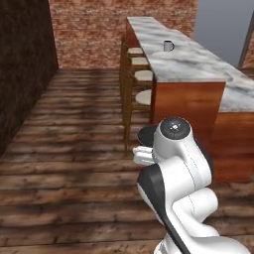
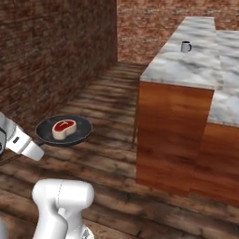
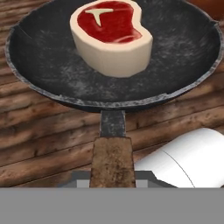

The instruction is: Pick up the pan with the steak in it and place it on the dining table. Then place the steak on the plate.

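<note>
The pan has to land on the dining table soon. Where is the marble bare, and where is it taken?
The dining table is bare across its near end, from the mug to the near edge. It is tighter at the mug, with a pale round shape, likely the plate, beside it.

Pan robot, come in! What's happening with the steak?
Claw shut on pan handle. Steak riding inside, above the floor. Dining table ahead, mug on it.
</note>
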